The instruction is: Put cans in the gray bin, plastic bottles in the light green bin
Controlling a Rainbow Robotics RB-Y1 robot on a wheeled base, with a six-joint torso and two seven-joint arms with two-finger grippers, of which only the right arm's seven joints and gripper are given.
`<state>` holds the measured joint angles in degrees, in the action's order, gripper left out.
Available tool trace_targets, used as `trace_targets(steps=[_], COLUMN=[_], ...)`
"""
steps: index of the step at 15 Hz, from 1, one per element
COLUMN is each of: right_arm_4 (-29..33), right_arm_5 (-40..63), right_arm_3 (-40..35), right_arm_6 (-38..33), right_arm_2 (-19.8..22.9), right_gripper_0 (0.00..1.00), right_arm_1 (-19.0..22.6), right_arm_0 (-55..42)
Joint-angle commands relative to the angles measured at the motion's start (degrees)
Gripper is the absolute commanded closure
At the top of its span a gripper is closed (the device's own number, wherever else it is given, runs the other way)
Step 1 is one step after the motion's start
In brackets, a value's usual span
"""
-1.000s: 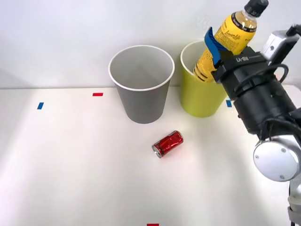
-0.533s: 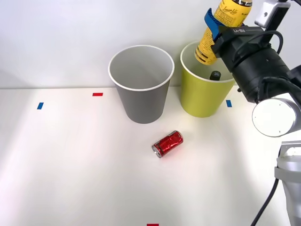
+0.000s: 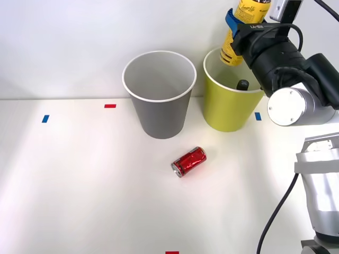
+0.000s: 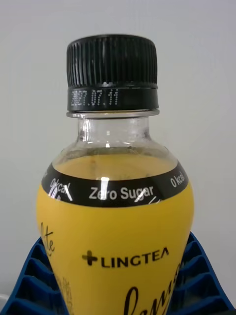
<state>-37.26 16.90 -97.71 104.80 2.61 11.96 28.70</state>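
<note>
A: Your right claw [image 3: 237, 29] is clamped on the yellow bottle [image 3: 241, 32], above the light green bin [image 3: 225, 108]?

B: Yes. Black ribbed cap [image 4: 112, 61], yellow label, "Zero Sugar" band. Your red can [image 3: 189, 161] lies on the bench [image 3: 79, 180], near the gray bin [image 3: 159, 111].

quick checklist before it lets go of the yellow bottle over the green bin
1. Grip: right gripper shut on the yellow bottle, blue fingers on both sides of it: ok.
2. Right bin: bottle hangs above the light green bin, not the gray bin: ok.
3. Centred over the opening: bottle's base sits near the back of the rim; exact alignment: cannot tell.
4. Room inside: one black-capped bottle already lies in the green bin; space left: cannot tell.
5. Bins upright: ok.
6. Red can lies on the table, clear of the drop: ok.
</note>
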Motion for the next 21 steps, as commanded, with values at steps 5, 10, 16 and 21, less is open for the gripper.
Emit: trace_targets(steps=[5,10,16,21], right_arm_4=[1.1,1.1,1.1,1.1], right_arm_5=[0.0,0.0,0.0,0.1], right_arm_3=[6.3,6.3,6.3,6.3], right_arm_6=[1.7,1.9,2.2,2.3], right_arm_2=[1.5,1.6,1.6,1.6], right_gripper_0=[1.00,1.00,1.00,1.00], right_arm_1=[0.0,0.0,-0.4,-0.6], right_arm_0=[3.5,3.6,3.6,4.3])
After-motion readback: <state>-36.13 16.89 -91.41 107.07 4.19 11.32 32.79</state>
